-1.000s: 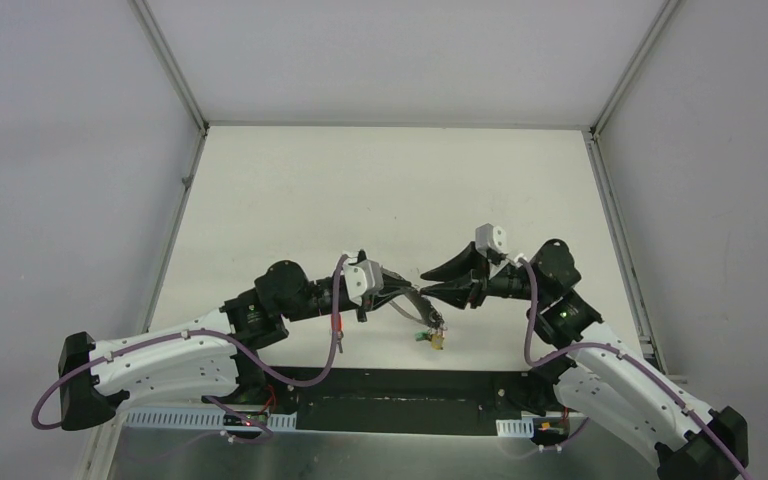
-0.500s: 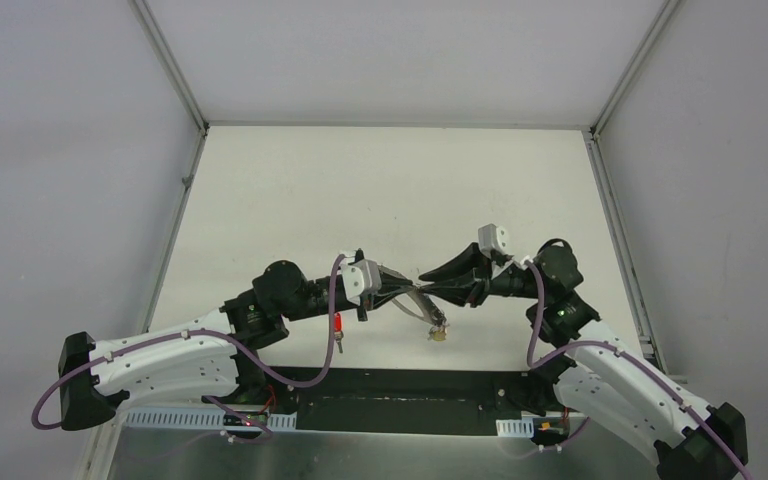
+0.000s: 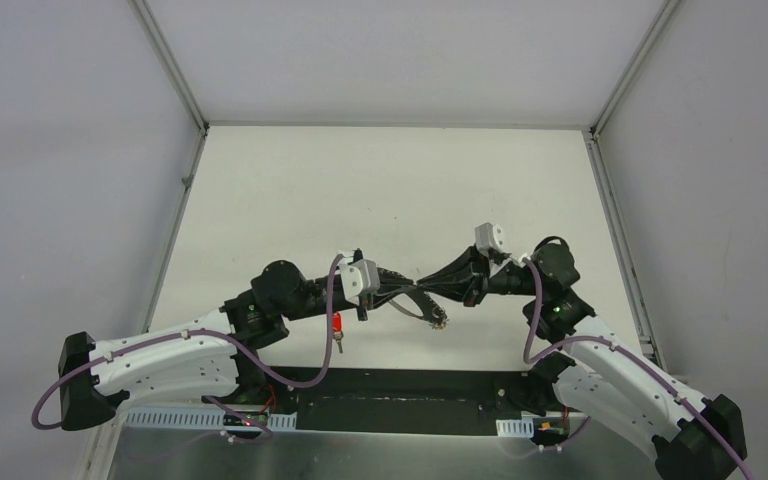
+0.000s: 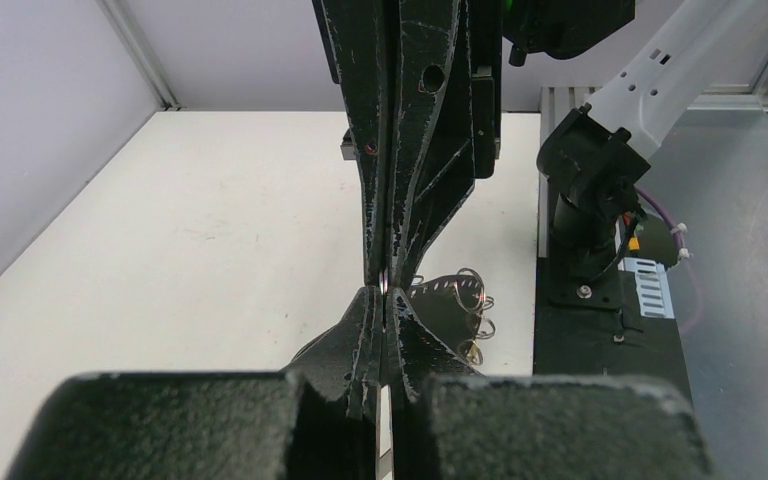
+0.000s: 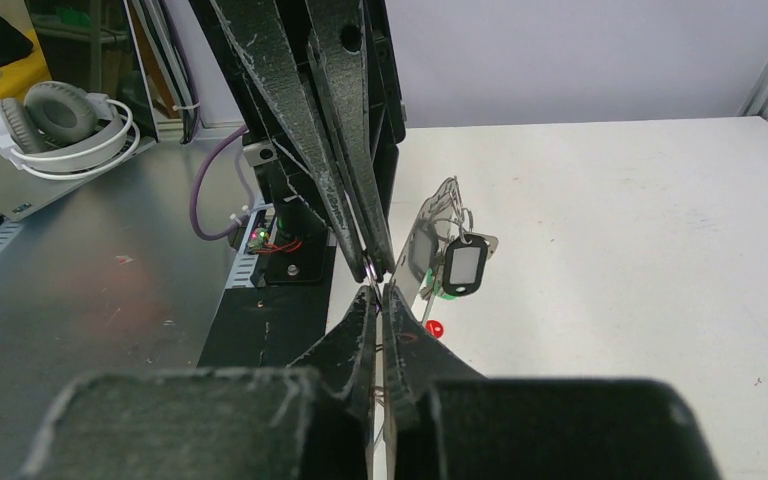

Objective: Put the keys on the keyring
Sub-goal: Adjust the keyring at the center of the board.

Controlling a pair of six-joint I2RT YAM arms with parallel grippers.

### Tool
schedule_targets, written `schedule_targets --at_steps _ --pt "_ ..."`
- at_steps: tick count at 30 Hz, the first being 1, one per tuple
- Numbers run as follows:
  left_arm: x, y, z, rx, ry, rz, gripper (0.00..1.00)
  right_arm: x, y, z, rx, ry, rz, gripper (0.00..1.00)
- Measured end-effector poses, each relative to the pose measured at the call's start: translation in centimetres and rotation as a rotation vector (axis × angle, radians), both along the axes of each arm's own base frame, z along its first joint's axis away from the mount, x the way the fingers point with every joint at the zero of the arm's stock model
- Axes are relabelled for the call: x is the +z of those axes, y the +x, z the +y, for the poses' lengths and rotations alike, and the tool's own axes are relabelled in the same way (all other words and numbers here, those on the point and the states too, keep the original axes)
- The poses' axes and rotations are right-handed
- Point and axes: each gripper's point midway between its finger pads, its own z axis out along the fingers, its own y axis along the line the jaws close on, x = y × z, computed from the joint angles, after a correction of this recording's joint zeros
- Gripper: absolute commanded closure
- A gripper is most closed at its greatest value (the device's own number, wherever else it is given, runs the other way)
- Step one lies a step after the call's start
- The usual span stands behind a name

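Both arms meet tip to tip above the near middle of the table. My left gripper (image 3: 415, 296) is shut on the thin grey wire of the keyring (image 3: 425, 314). My right gripper (image 3: 429, 293) is shut on the same wire, right against the left fingertips (image 5: 368, 262). From the keyring (image 5: 430, 232) hang a black tag (image 5: 463, 265) and a green-headed key (image 5: 447, 292). A red-headed key (image 3: 337, 324) lies on the table below the left arm, and its head is the red-headed key (image 5: 433, 327) in the right wrist view. Small loops of the keyring (image 4: 468, 292) dangle to the right of the left gripper (image 4: 385, 300).
A black base plate (image 3: 400, 385) and a metal sheet (image 5: 90, 300) run along the near edge, behind the arms. White headphones (image 5: 60, 120) lie off the table. Grey walls with metal rails (image 3: 170, 60) close in the left, right and far sides.
The right gripper has shut, its fingers closing on the wire beside the left tips. The dangling keyring bundle has risen slightly. The left gripper stays shut.
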Motion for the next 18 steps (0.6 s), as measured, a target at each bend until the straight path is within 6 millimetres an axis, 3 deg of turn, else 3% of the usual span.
schedule_targets --at_steps 3,5,8,13,18 --pt "0.0 0.0 0.0 0.000 -0.001 -0.001 0.97 0.0 0.0 0.0 0.002 0.000 -0.002 1.00" --pt "0.0 0.0 0.0 0.000 0.000 -0.001 0.76 0.0 0.0 0.0 0.003 -0.001 -0.008 1.00" --pt "0.3 -0.1 0.2 -0.001 -0.006 -0.006 0.55 -0.9 -0.1 -0.1 0.009 -0.029 -0.025 1.00" --pt "2.1 -1.0 1.3 -0.022 -0.033 -0.036 0.43 -3.3 0.0 -0.6 0.002 -0.112 -0.091 1.00" --pt "5.4 -1.9 3.7 -0.012 -0.093 -0.075 0.31 -4.9 0.1 -1.3 -0.004 -0.171 -0.232 1.00"
